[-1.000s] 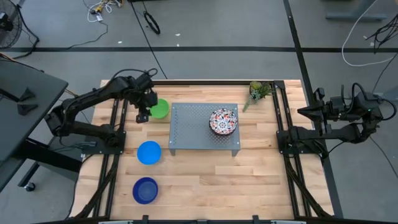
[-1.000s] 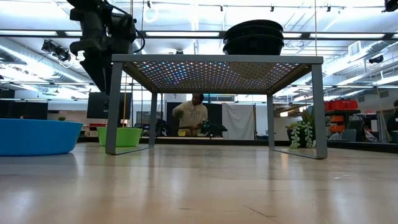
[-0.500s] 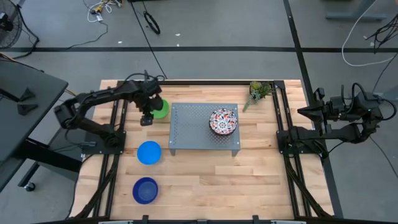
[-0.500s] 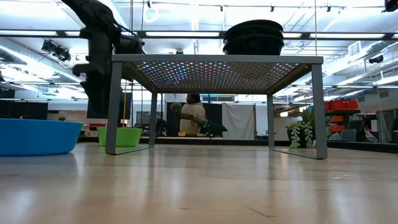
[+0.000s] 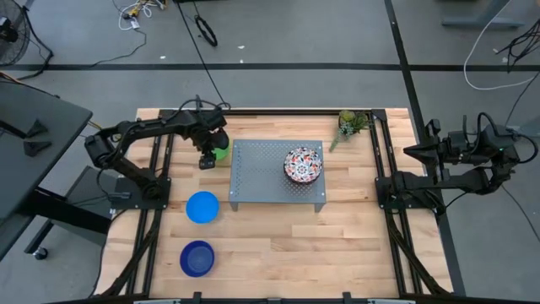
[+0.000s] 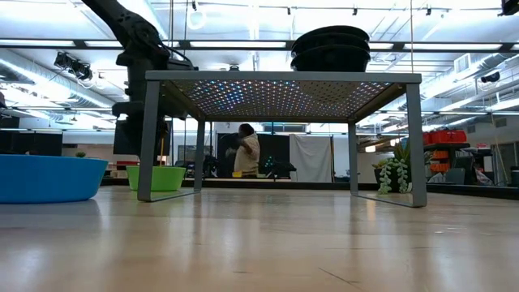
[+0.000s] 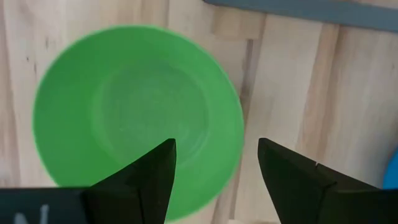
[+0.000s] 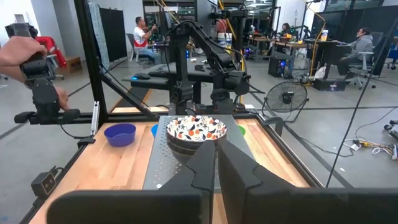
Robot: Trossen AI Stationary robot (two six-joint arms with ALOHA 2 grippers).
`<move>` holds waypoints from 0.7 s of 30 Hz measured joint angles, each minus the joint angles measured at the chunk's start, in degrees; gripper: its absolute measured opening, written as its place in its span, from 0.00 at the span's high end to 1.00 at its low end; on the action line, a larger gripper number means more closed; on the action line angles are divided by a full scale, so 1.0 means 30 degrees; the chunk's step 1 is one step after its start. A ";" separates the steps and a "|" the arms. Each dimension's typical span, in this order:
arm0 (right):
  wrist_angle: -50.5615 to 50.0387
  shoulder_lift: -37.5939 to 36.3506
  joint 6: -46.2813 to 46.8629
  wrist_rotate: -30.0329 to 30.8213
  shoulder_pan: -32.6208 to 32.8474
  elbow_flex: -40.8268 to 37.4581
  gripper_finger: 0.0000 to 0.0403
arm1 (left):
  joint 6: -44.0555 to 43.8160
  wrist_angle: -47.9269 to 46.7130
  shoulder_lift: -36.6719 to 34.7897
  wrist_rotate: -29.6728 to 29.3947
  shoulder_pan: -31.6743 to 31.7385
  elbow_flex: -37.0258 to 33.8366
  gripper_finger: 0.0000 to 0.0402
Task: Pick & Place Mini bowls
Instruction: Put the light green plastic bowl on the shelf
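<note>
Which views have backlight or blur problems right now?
Low view: bright ceiling lights turn the stacked bowls and left arm into silhouettes. Left wrist view: green bowl soft-edged, the open left pincer dark. High view: evenly lit.

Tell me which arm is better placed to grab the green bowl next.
Left. The left gripper hangs open right over the green bowl, one finger above its rim. The right gripper waits at the table's far right edge, beyond the stand.

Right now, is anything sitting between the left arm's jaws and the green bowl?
Nothing visible does. The left gripper hangs directly above the green bowl, jaws open, with one side of the bowl's rim between them. The grey stand sits beside the bowl, not across the descent.
</note>
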 joint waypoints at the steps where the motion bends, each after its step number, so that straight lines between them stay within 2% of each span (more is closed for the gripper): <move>1: 0.0000 -0.0003 -0.0004 0.0000 -0.0004 0.0000 0.94 | 0.0006 0.0156 0.0000 0.0022 0.0000 0.0000 0.42; 13: 0.0000 0.0005 0.0000 0.0000 0.0000 -0.0007 0.94 | 0.0048 0.0795 0.0000 -0.0012 -0.1070 0.0007 0.42; 21: 0.0000 0.0004 0.0000 0.0000 -0.0001 0.0000 0.94 | -0.0500 0.1072 -0.0003 -0.0902 -0.1426 0.0007 0.42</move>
